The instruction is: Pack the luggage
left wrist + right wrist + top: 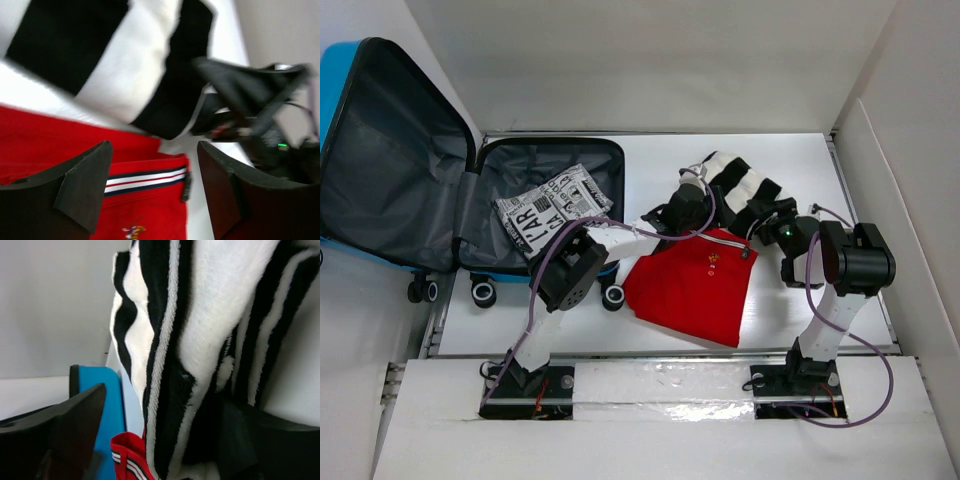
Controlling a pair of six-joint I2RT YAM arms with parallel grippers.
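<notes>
The luggage (552,165), a bright-blue suitcase, lies open at the left with its grey-lined lid (390,160) raised. A newspaper-print garment (552,215) is in its base. A red shirt (695,285) is spread on the table's middle, and a black-and-white striped garment (745,185) lies just behind it. My left gripper (695,195) hovers open over the red shirt's striped trim (145,180), with nothing between its fingers (82,185). My right gripper (760,218) stands open at the striped garment (200,315), whose folds lie between its fingers (75,425). The luggage shell (102,405) shows blue behind.
White walls box in the table at the back and right (910,200). The suitcase wheels (483,292) stand at the table's left front. Both arm bases (525,385) sit on the near ledge. The right gripper's body (260,100) is close to my left gripper.
</notes>
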